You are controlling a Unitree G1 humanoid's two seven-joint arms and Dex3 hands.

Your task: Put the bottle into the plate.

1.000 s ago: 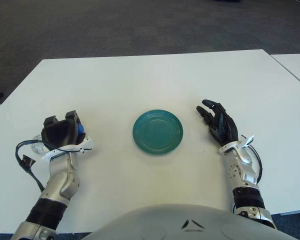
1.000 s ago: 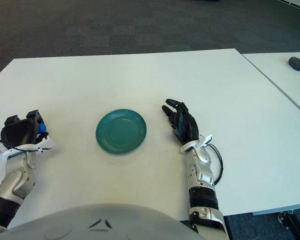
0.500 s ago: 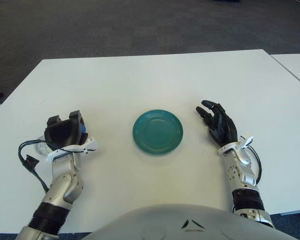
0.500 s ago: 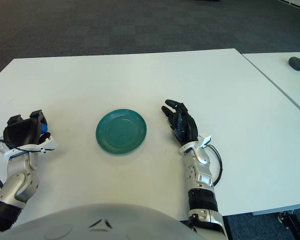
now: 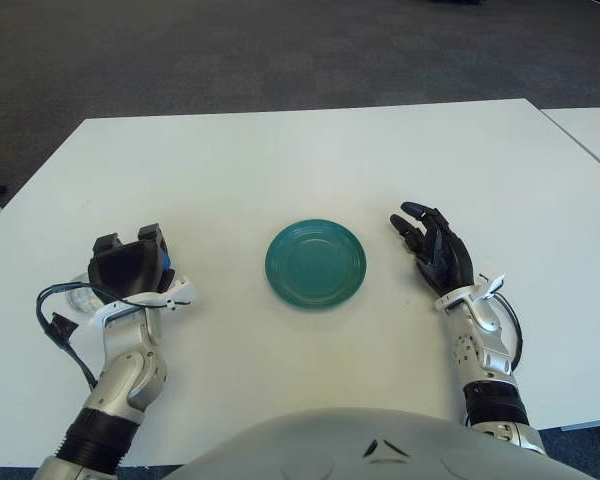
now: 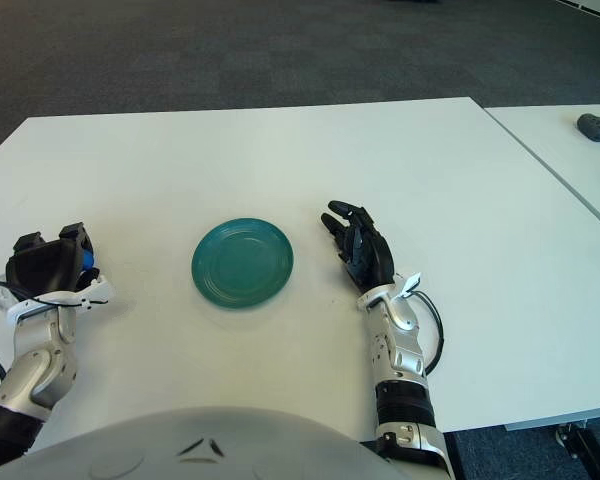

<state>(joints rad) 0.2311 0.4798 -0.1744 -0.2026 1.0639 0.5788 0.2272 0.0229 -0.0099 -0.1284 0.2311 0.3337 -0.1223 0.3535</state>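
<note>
Bench (image 5: 280,160): white, fills most of the frame.
Plate (image 5: 315,263): teal, frame centre, bare.
Right hand (image 5: 435,250): right of plate, fingers spread, holding nothing.
Left hand (image 5: 130,265): lower left, curled round bottle.
Bottle (image 5: 165,260): clear, blue cap, mostly hidden in left hand.

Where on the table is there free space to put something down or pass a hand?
The far half of the white table, beyond the green plate, is bare, as are the strips between the plate and each hand. The left hand covers a blue-capped bottle; the right hand lies open.
</note>
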